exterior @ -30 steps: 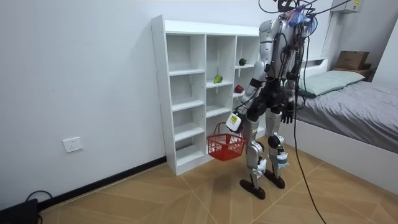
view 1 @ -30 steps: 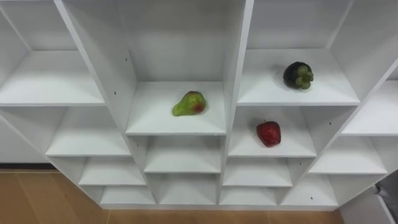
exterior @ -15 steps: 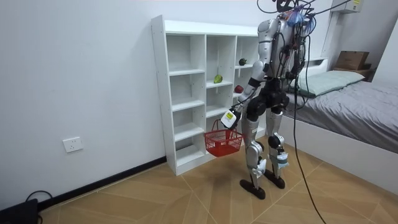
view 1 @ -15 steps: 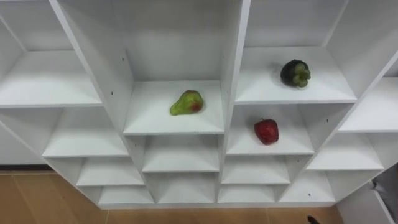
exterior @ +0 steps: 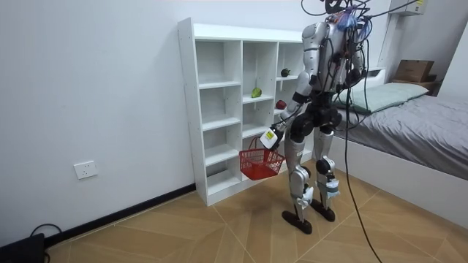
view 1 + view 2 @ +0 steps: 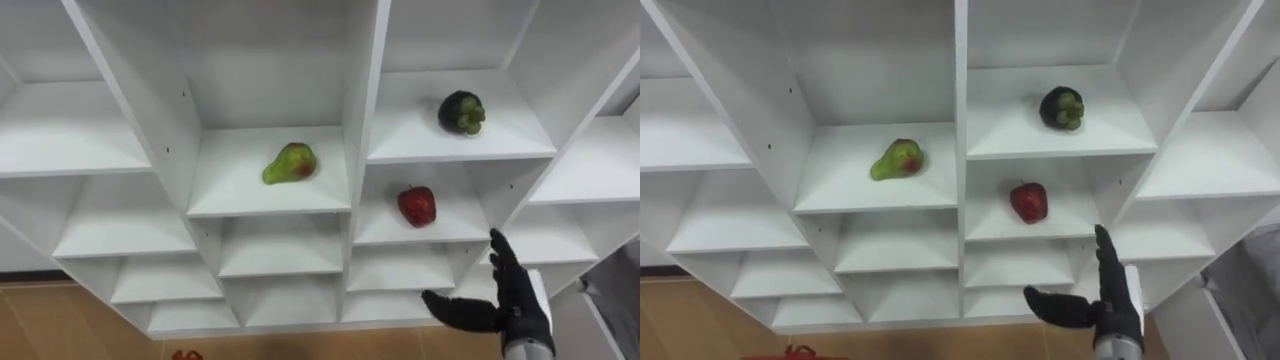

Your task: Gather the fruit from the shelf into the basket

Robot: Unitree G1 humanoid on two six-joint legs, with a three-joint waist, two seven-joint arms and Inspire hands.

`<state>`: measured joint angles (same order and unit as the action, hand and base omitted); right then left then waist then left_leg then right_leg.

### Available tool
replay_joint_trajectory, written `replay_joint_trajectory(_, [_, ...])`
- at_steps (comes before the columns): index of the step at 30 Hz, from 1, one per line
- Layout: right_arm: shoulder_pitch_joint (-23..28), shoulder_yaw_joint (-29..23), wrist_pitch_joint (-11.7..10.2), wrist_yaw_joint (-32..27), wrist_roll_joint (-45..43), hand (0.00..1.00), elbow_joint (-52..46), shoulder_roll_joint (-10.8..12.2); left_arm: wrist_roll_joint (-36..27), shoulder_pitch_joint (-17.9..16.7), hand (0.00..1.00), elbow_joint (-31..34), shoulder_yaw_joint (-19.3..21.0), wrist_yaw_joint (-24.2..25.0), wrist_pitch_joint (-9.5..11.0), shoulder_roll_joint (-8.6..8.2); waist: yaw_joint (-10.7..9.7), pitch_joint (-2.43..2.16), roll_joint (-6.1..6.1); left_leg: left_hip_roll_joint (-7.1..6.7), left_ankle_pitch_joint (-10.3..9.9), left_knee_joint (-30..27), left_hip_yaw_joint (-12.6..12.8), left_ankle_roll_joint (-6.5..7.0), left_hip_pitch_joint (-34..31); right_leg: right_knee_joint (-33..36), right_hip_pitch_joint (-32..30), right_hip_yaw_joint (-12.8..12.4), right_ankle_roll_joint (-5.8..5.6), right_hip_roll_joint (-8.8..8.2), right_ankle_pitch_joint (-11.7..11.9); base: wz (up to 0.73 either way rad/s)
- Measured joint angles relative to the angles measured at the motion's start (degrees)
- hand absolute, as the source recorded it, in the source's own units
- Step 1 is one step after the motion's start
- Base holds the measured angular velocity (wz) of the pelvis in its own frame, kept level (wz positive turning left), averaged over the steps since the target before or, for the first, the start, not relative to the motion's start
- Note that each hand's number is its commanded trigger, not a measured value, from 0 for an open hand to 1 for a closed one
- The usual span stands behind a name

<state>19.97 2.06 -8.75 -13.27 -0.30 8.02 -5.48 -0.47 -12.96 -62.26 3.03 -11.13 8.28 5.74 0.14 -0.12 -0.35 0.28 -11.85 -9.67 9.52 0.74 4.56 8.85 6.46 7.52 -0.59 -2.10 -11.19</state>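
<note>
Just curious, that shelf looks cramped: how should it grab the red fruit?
Take the red fruit round its broad middle, coming in through the open front of its cubby, since walls flank it and a shelf sits above. It lies alone. The open right hand hovers just below it; the left hand carries the red basket.

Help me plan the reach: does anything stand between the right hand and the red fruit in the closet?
Nothing visible does. The right hand is open in front of the closet, below and right of the red fruit, which lies alone in its open-fronted compartment. The left hand holds the red basket low at its side.
</note>
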Motion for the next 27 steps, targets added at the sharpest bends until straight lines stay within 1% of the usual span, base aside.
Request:
replay_joint_trajectory(1, [0.4,0.0,-0.5,-0.8,0.0,0.0,-2.8,0.0,-0.1,0.0,1.0,-1.0,0.0,0.0,0.6,0.01,0.0,0.01,0.24,0.06,0.0,0.0,0.2,-0.01,0.0,0.0,-0.1,-0.1,0.06,0.05,0.0,-0.13])
replay_joint_trajectory(2, [0.3,0.1,-1.6,-1.6,0.0,0.0,-4.7,-0.1,-0.2,0.0,1.0,-1.9,-0.1,-0.1,1.0,0.01,0.2,-0.08,0.51,0.21,0.0,0.0,0.7,-0.02,0.0,0.1,-0.4,-0.6,0.15,0.16,0.1,-0.15])
replay_joint_trajectory(5, [0.5,0.1,-3.2,-4.0,0.0,0.0,-8.3,-0.2,-0.3,-0.3,1.0,-3.7,-0.1,-0.9,1.0,0.01,0.0,-0.22,0.64,0.24,0.0,0.1,0.9,-0.05,-0.3,0.1,-0.6,-0.9,0.17,0.21,0.2,-0.06])
replay_joint_trajectory(7, [0.5,0.1,-3.5,-5.6,-0.1,0.0,-9.8,-0.2,-1.4,-0.5,1.0,-4.2,-0.1,-1.2,1.0,0.02,0.0,-0.26,0.65,0.24,0.0,0.1,0.9,-0.05,-0.4,0.1,-0.7,-0.9,0.17,0.21,0.2,0.0])
replay_joint_trajectory(11, [0.3,0.4,-3.9,-7.9,-1.9,0.0,-12.1,-0.2,-1.7,-0.9,1.0,-4.2,-0.2,-1.0,1.0,0.03,0.1,-0.26,0.13,0.22,0.0,0.1,1.0,-0.05,-0.4,0.1,-0.8,-1.0,0.17,0.21,0.2,0.0])
replay_joint_trajectory(12, [0.3,0.5,-3.9,-8.0,-2.2,0.0,-12.3,-0.2,-1.8,-0.9,1.0,-4.2,-0.2,-1.0,1.0,0.03,0.1,-0.26,0.01,0.22,0.0,0.1,1.0,-0.05,-0.4,0.1,-0.7,-1.0,0.16,0.21,0.2,0.0])
replay_joint_trajectory(14, [0.3,1.1,-3.9,-8.0,-2.7,0.0,-13.9,-0.5,-2.1,-1.1,1.0,-4.2,-0.2,-0.6,1.0,0.08,0.3,-0.12,-0.4,0.22,0.0,0.2,1.1,-0.05,-0.5,0.2,-0.9,-1.1,0.16,0.21,0.2,-0.02])
replay_joint_trajectory(16, [0.2,1.4,-3.9,-7.8,-3.1,0.0,-15.9,-0.8,-2.1,-1.0,1.0,-4.3,-0.2,-0.6,1.0,0.1,0.3,-0.19,-0.6,0.24,0.1,0.2,1.2,-0.03,-0.8,0.2,-0.9,-1.3,0.15,0.24,0.3,-0.02])
replay_joint_trajectory(19, [0.0,1.6,-4.0,-7.8,-4.9,0.0,-18.2,-0.9,-2.1,-1.0,1.0,-4.3,-1.1,-0.4,1.0,0.23,0.4,-0.13,-0.7,0.22,0.1,0.2,1.2,-0.02,-0.7,0.1,-0.7,-1.4,0.12,0.24,0.3,0.0])
replay_joint_trajectory(22, [-1.2,2.5,-4.0,-7.8,-5.4,0.0,-18.2,-1.5,-2.1,-1.0,1.0,-4.4,-1.5,-0.5,1.0,0.3,0.3,0.02,-0.68,0.22,0.1,0.2,1.2,-0.02,-0.6,0.0,-0.7,-1.4,0.11,0.25,0.3,0.0])
replay_joint_trajectory(27, [-2.5,3.5,-4.0,-7.8,-7.3,0.0,-18.3,-1.7,-2.1,-1.0,1.0,-4.3,-3.3,-0.5,0.9,0.42,0.4,0.07,-0.62,0.24,0.1,0.1,1.2,-0.02,-0.9,0.1,-1.0,-1.4,0.11,0.26,0.4,0.0])
